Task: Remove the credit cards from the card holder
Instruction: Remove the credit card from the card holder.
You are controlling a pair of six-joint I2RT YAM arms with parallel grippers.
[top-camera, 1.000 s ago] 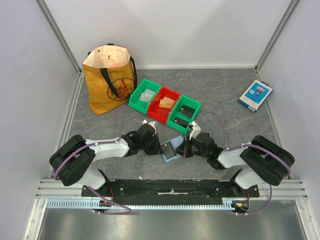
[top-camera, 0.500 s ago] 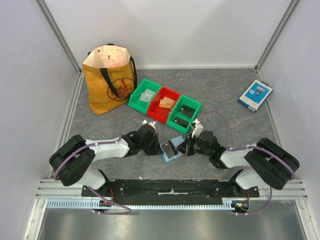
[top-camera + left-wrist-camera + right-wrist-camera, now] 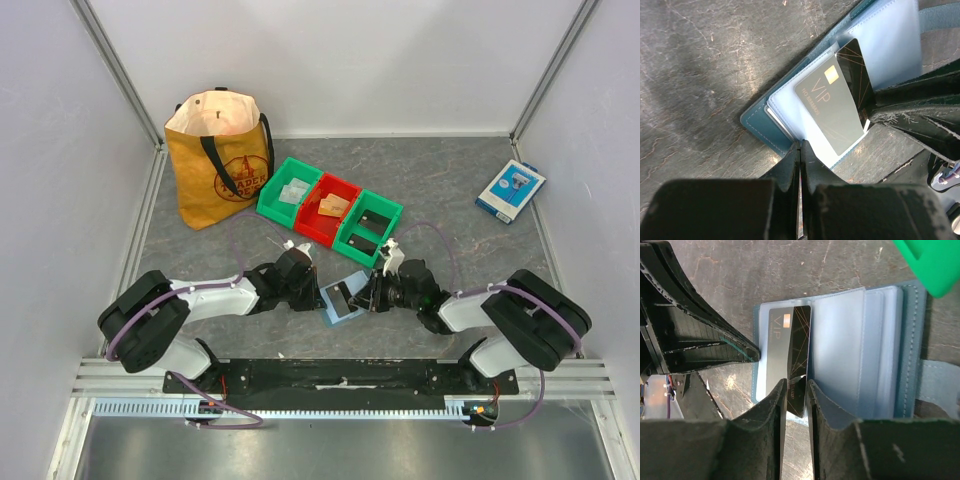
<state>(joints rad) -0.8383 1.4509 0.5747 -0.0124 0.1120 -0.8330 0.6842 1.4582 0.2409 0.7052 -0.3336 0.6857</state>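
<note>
"Where is the card holder point(image 3: 343, 301)?"

"Lying open on the worktop point(image 3: 450, 190), between my left claw point(image 3: 324, 297) and right claw point(image 3: 366, 298), just in front of the right-hand green bin point(image 3: 369, 227). The overhead camera shows that."

"What is the left claw doing?"

"Its wrist camera shows the fingers closed to a hairline on the card holder's edge."

"And the right?"

"Nearly closed, fingers still apart over the end of a dark card point(image 3: 785, 345) that lies slanted across the pale blue sleeves. My right wrist camera shows that gap. My left shows the card's face better: a gold chip and 'VIP'."
</note>
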